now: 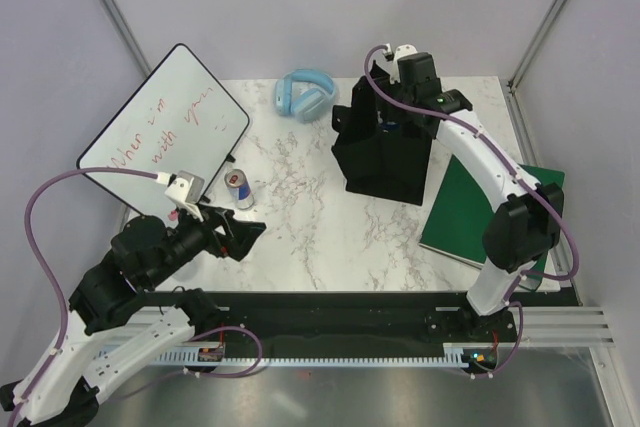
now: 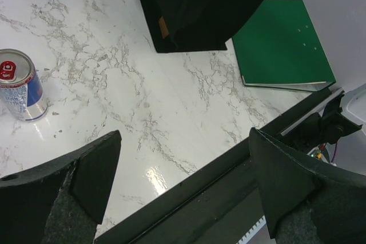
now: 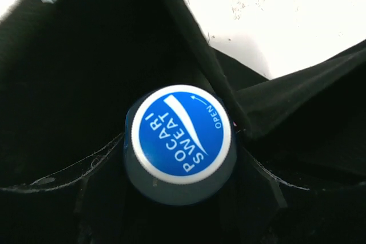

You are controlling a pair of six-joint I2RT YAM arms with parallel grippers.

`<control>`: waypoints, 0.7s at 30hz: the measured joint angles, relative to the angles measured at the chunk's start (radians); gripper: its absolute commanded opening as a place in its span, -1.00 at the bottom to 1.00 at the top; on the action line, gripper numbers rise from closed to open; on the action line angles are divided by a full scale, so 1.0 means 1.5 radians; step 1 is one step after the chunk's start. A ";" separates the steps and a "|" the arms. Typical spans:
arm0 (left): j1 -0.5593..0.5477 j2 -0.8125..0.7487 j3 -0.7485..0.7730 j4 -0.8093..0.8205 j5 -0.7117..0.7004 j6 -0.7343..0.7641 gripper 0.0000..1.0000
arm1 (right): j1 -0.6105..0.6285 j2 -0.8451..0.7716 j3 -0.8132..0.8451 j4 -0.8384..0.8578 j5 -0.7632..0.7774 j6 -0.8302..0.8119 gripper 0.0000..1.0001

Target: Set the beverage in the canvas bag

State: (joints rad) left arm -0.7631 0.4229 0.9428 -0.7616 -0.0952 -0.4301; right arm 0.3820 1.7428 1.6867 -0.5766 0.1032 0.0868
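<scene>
At the mouth of the bag (image 1: 385, 157), your right gripper (image 3: 178, 158) clamps the bottle (image 3: 180, 132); the fabric fold (image 3: 200, 50) beside it could snag it.

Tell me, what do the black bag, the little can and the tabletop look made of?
The canvas bag: matte black fabric, it folds softly. The can: shiny metal, probably aluminium, pull-tab top. The table: glossy, grey-veined white; marble or laminate, unclear.

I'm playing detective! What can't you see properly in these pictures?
The bottle below its cap: right wrist, dark bag hides it.
Inside the bag: top view, right arm covers the opening.
Writing on whiteboard: top view, too small.
The can: left wrist, edge cuts it.
</scene>
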 measured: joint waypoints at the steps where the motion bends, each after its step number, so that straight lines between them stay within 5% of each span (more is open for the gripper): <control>1: 0.000 0.000 0.000 0.000 0.000 0.000 1.00 | 0.000 -0.001 -0.006 0.006 -0.002 -0.004 -1.00; 21: 0.000 0.013 0.000 0.008 -0.007 0.000 1.00 | 0.033 -0.064 -0.061 0.032 0.006 -0.031 -1.00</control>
State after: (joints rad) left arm -0.7631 0.4431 0.9424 -0.7490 -0.1051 -0.4301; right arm 0.4316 1.6470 1.5951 -0.5289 0.1120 0.0410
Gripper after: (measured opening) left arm 0.995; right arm 0.695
